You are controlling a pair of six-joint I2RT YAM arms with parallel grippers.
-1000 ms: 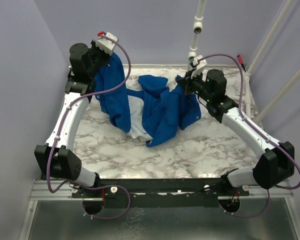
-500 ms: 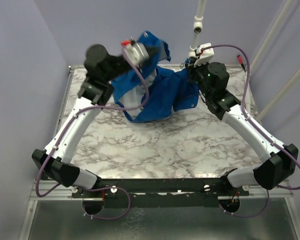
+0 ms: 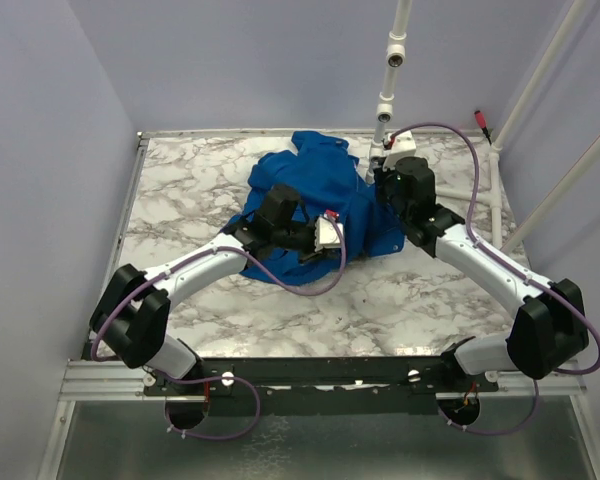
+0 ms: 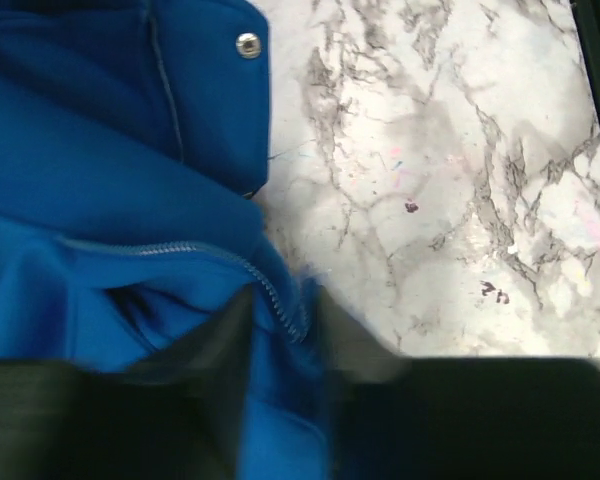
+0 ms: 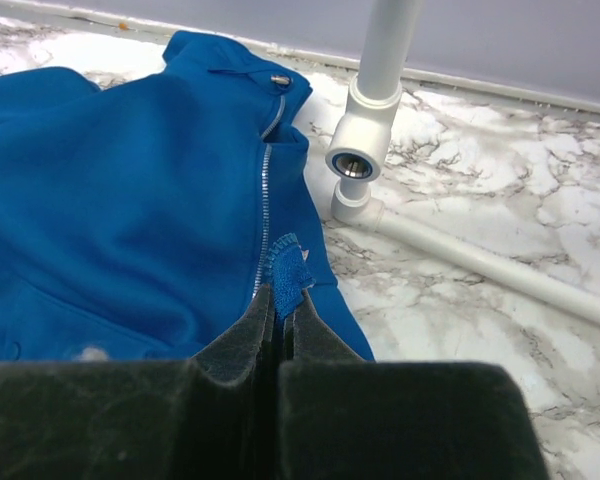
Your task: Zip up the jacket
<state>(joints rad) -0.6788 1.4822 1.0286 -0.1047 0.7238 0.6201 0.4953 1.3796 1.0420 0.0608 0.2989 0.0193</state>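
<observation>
Jacket (image 3: 315, 195) heaped on surface (image 3: 410, 300), just beside white pipe (image 3: 385, 105). Right jaws (image 5: 283, 305) pinched tight on small flap of jacket edge, on side nearest pipe. Left jaws (image 4: 285, 335) on jacket's side away from pipe, narrow, with zipper teeth (image 4: 278, 300) and cloth between them; I cannot tell if they grip.

Risks, as I judge:
- flap slips from right pinch under pull
- left loses cloth
- bunched folds jam zipper
- right arm knocks pipe

Count: one jacket, two arms, one snap stud (image 4: 247, 44) per wrist view.
</observation>
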